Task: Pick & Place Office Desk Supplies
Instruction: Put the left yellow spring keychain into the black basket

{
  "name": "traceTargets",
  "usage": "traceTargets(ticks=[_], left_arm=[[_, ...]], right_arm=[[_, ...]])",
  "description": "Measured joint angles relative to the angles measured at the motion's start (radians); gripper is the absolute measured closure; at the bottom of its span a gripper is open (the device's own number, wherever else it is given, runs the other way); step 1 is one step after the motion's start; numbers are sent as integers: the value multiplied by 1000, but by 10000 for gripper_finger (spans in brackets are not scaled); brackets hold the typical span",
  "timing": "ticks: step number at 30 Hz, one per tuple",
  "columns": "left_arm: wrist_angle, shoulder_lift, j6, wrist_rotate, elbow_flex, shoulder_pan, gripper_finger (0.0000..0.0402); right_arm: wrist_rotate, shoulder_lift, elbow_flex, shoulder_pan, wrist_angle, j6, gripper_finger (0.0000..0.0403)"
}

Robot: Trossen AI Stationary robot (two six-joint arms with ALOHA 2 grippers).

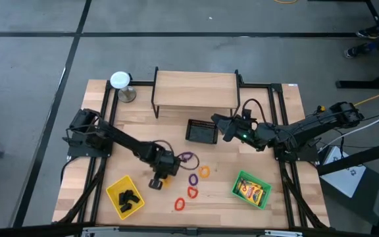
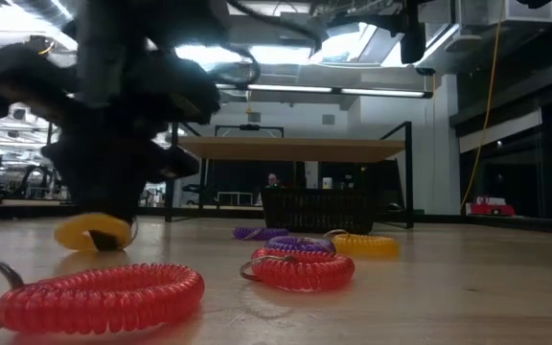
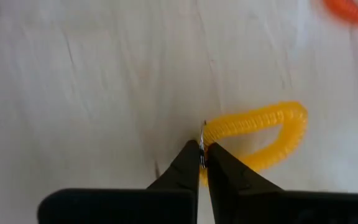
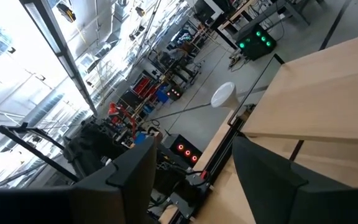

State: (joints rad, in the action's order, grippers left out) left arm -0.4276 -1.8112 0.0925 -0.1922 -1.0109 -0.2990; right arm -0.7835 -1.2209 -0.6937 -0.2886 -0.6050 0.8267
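My left gripper (image 1: 158, 179) (image 3: 202, 163) stands over the table's middle left, pointing down, shut on a yellow coil ring (image 3: 260, 135) (image 2: 92, 231). Other coil rings lie flat on the wood: two purple (image 1: 187, 158) (image 1: 193, 179), one orange (image 1: 204, 172), two red (image 1: 192, 192) (image 1: 179, 204). Black clips (image 1: 129, 197) lie in the yellow tray (image 1: 114, 187). A yellow crayon pack (image 1: 252, 191) lies in the green tray (image 1: 239, 179). My right gripper (image 1: 217, 124) (image 4: 194, 186) hangs open above the black mesh basket (image 1: 201, 131), holding nothing. My left gripper pinches the yellow coil ring between its two fingertips (image 3: 188, 162) at the small metal loop on one end (image 3: 203, 138). The fingers come from above, pointing down. The coil's loop spreads away from the fingers and appears to lie on the table (image 2: 92, 231).
A raised wooden shelf on a black frame (image 1: 196, 91) stands at the far edge, behind the basket. A white-topped round metal object (image 1: 120, 81) sits at the far left corner. Bare wood shows between the rings and the green tray and along the near edge.
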Motion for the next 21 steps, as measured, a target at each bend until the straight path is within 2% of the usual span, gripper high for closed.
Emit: traceTargets(ticks=[3,7,10,16,19,21], left_arm=[[25,29,37,-64,4,33,388],[68,97,82,-49,4,99,395],[119,153,119,-45,1,152,396],[260,252,159,-53,0,238,396],[306,271,170,-65,1,268,396],[326,275,173,-66,1,283,395]], right_arm=[[14,0,0,0,0,-2,189],[15,0,0,0,-10,-13,189],[34,0,0,0,-86,-70,189],[147,19,0,-29,-386,-345,189],[178,90,0,-82,-389,-478,188],[133,146,0,-125,-365,-574,189]])
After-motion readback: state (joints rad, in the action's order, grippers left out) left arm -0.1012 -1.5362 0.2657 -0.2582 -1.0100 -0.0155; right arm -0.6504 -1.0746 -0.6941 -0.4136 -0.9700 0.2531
